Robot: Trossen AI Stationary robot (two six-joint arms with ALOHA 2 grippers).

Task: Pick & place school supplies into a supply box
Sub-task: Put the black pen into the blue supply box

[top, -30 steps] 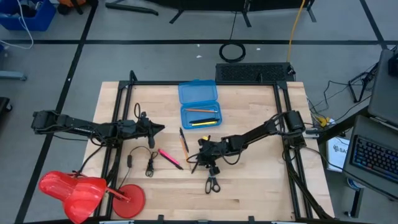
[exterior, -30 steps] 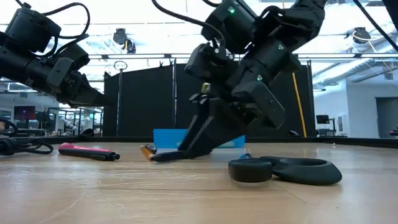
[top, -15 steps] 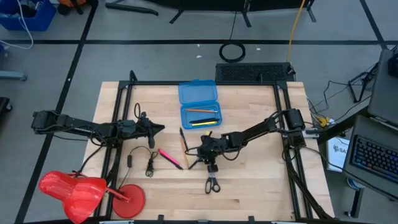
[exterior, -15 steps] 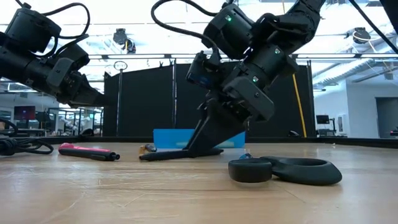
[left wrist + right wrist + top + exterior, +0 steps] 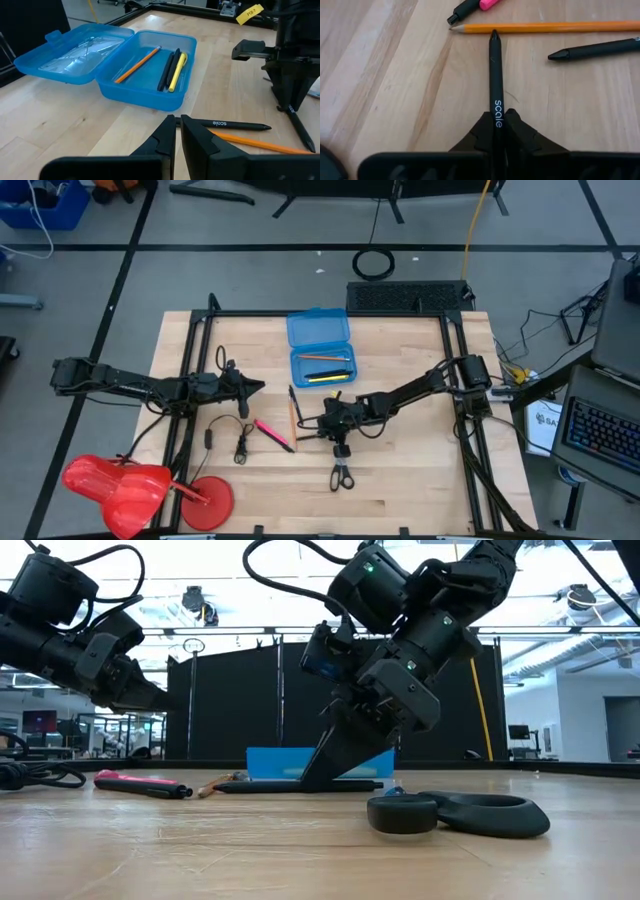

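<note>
The blue supply box lies open at the far middle of the table, its lid folded back. Inside it lie an orange pencil, two black pens and a yellow pen. My right gripper is shut on a black pen. Beside that pen an orange pencil, a second black pen and a pink pen lie on the wood. The scissors lie nearer the front edge. My left gripper hovers shut to the left. My right gripper pinches the black pen between its two fingers, on the barrel behind the white lettering. The fingers slant down from the table's right and lie along the pen. The pen lies level, low over the wood, and its tip meets the orange pencil.
A thin black cable with a plug lies left of the pink pen. A red desk lamp sits at the near left corner. Black frame rails run along the table's sides. Bare wood lies right of the scissors.
My right gripper has shut on the black pen. The pen has swung from a slant to point toward the table's left edge, and it now lies level with its tip at the orange pencil. The pencil has been nudged a little toward the left.
</note>
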